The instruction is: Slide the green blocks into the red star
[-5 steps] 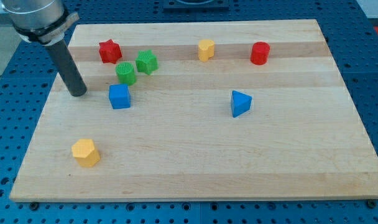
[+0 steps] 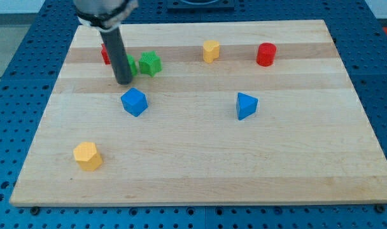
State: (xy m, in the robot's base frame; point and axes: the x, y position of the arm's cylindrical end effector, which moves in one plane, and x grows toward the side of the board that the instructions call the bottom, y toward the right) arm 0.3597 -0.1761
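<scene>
My tip (image 2: 124, 81) rests on the board in the upper left, just above the blue cube (image 2: 134, 102). The rod hides most of the red star (image 2: 105, 53), whose left edge shows beside it. It also hides most of one green block (image 2: 132, 65), which shows just right of the rod. The green star (image 2: 151, 63) sits right of that block, close to it; whether they touch is unclear.
A yellow block (image 2: 211, 50) and a red cylinder (image 2: 266, 54) sit along the view's top. A blue triangular block (image 2: 246, 105) lies right of centre. A yellow block (image 2: 88, 156) sits at lower left. The wooden board (image 2: 200, 178) lies on a blue perforated table.
My tip has moved right and slightly up, from left of the blue cube to above it. The blue cube has shifted right and down and turned. The rod now covers the red star and one green block.
</scene>
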